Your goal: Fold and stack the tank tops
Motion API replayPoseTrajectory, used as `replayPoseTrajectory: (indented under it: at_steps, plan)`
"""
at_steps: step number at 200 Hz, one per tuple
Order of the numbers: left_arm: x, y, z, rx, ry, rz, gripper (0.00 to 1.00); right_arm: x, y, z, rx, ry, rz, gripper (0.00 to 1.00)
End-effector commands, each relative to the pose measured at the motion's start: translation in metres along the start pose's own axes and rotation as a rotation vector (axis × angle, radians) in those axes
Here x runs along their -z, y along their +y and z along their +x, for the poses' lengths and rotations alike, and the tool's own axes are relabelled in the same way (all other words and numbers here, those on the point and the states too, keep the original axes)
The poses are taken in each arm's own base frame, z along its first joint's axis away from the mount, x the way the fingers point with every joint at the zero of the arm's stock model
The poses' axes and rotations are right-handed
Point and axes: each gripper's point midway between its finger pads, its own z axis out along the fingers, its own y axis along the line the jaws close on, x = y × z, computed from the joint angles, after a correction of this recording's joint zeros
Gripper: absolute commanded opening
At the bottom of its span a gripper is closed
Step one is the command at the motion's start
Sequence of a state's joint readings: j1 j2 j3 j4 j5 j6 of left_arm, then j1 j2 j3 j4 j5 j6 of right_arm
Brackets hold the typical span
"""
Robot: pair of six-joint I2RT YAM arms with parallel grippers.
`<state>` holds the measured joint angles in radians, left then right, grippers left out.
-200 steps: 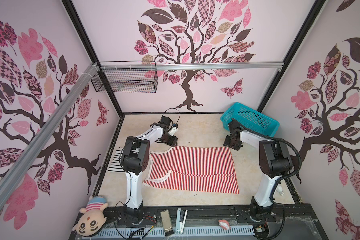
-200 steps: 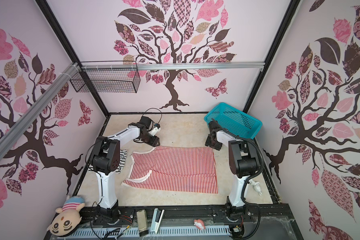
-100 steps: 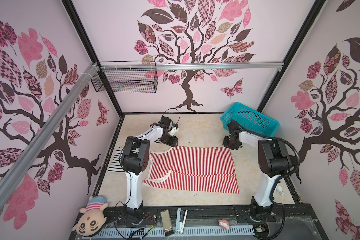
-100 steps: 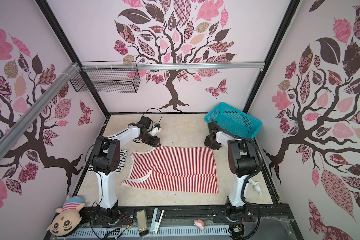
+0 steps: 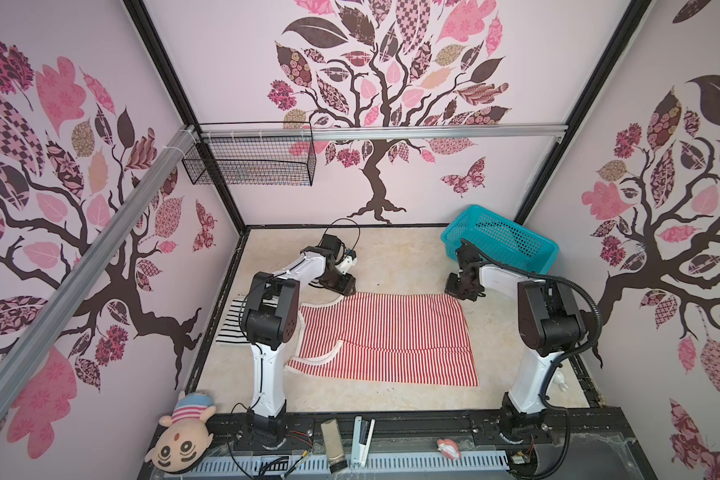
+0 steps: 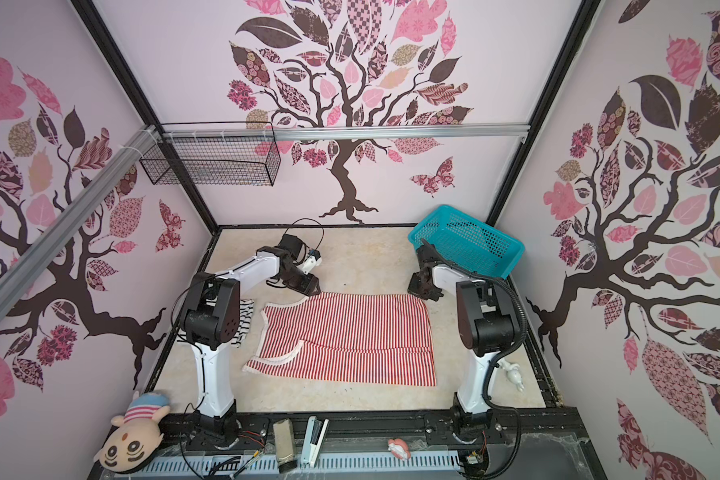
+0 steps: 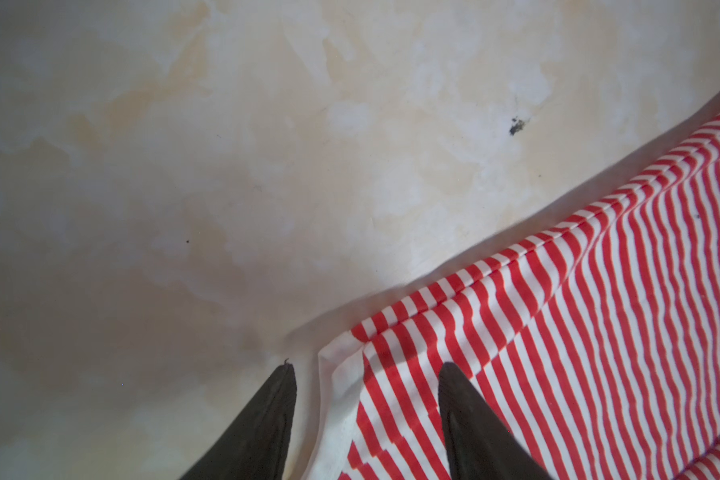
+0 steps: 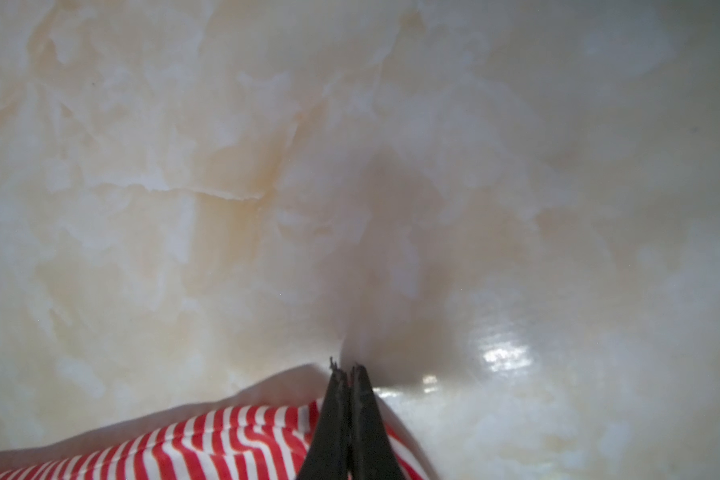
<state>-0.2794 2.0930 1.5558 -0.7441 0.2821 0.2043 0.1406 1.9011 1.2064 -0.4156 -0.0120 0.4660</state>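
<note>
Bimanual work cell seen from above and from both wrists. The table (image 5: 391, 257) has a glossy, cream, marble-patterned surface and is enclosed by pale walls (image 5: 391, 187) printed with a dark tree and pink leaves. A black wire basket (image 5: 250, 166) hangs from a metal rail (image 5: 433, 132) on the back wall, and a teal basket (image 5: 504, 241) sits tilted in the far right corner. A plush doll (image 5: 179, 436) lies off the table at the near left. The red-and-white tank top (image 5: 383, 336) is spread flat in the middle of the table between the two arms, with its trimmed armholes toward the left arm and its hem toward the right arm. The black-and-white tank top (image 5: 230, 324) lies at the table's left edge, partly hidden behind the left arm. The left gripper (image 7: 366, 370) is down at the far shoulder corner of the red-and-white tank top with its jaws apart, one finger (image 7: 267, 419) over bare table and the other over striped cloth, the pale trim between them. The right gripper (image 8: 348, 370) is at the far hem corner, its jaws pressed together on the cloth's edge, which rises to the fingertips.
</note>
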Motion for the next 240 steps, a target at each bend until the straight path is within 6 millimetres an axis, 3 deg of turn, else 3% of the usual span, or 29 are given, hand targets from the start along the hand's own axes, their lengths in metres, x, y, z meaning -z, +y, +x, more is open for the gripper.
replayPoseTrajectory:
  at_steps: [1,54,101,116,130,141,177,240]
  plan:
    - [0.004,-0.001,0.001,0.006,0.003,0.011,0.59,0.026,0.004,-0.004,0.011,-0.031,-0.035,0.00]
    - [-0.005,-0.004,0.001,0.010,0.024,0.048,0.43,0.033,0.004,-0.001,0.016,-0.035,-0.045,0.00]
    - [-0.010,-0.004,-0.003,0.017,0.025,0.064,0.35,0.038,0.006,-0.001,0.009,-0.042,-0.063,0.00]
    - [-0.009,-0.004,-0.007,0.015,0.015,0.059,0.27,0.040,0.006,-0.002,0.009,-0.048,-0.061,0.00]
    - [-0.003,-0.004,-0.010,0.020,0.001,0.054,0.08,0.042,0.007,-0.002,0.015,-0.049,-0.066,0.00]
    - [0.004,-0.007,-0.011,0.015,-0.016,0.062,0.00,0.045,0.006,-0.001,0.018,-0.056,-0.069,0.00]
    - [0.024,-0.019,-0.007,-0.005,-0.057,0.082,0.00,0.053,0.001,0.003,0.018,-0.085,-0.065,0.00]
    - [0.038,-0.030,0.009,-0.030,-0.093,0.092,0.00,0.063,-0.012,0.017,-0.003,-0.133,-0.069,0.00]
